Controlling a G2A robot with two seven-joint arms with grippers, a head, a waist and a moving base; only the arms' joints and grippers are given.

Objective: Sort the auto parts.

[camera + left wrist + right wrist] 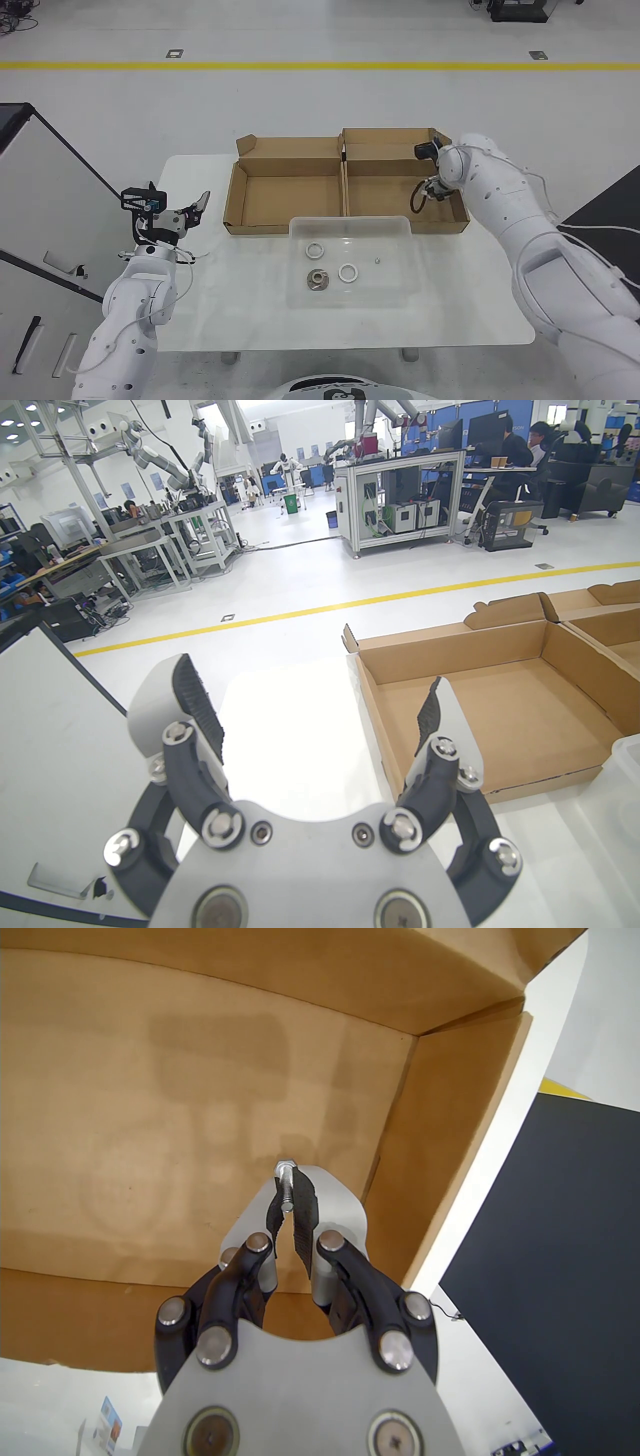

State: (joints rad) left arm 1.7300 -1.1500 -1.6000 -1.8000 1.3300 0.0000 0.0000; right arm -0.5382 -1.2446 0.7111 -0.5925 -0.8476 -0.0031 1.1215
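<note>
My right gripper (287, 1184) is shut on a small silver bolt (286, 1188), head pointing down, held over the right cardboard box (150, 1128). In the top view that gripper (424, 192) hangs inside the right cardboard box (380, 200) near its right wall. The clear plastic tray (400, 228) in front holds two white rings (315, 249) (349, 272), a metal disc part (316, 280) and a tiny piece (377, 259). My left gripper (312, 690) is open with nothing between its fingers, hovering above the table's left end, left of the left cardboard box (500, 720).
The left cardboard box (285, 195) sits beside the right one, their flaps raised at the back. The white table (200, 320) has bare room at its left and front. A white board (40, 190) leans by the table's left edge.
</note>
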